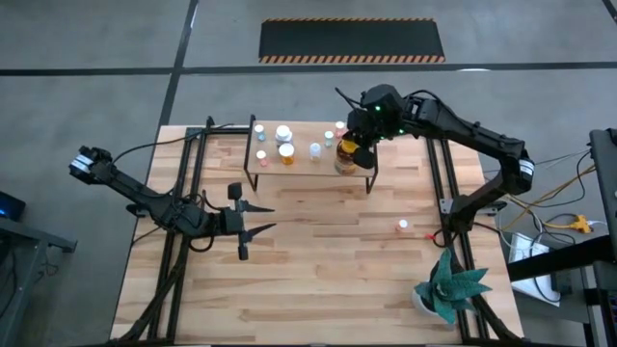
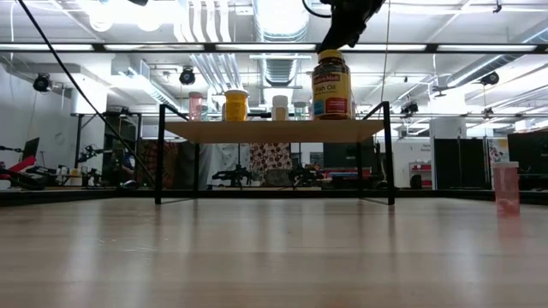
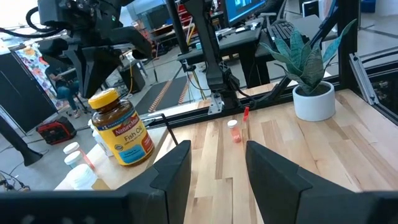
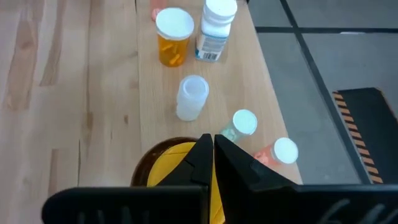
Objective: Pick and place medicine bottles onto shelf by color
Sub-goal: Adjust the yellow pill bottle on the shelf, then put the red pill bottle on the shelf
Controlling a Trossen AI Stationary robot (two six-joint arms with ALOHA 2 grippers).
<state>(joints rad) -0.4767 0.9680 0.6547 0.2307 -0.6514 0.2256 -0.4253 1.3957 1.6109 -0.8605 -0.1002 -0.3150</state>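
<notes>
So the right gripper (image 1: 359,133) has its fingers pinched fully together, holding nothing, moving just over the yellow cap of the big amber bottle (image 1: 346,156). That one stands upright at the shelf's (image 1: 299,166) right end, beside the smaller bottles lined up on the board. One pink vial (image 1: 403,226) is off the shelf, upright on the table (image 1: 318,280) toward the plant (image 1: 449,285), so the right arm looks nearer. Left gripper (image 1: 242,221) waits mid-table, fingers partly apart and probably empty.
</notes>
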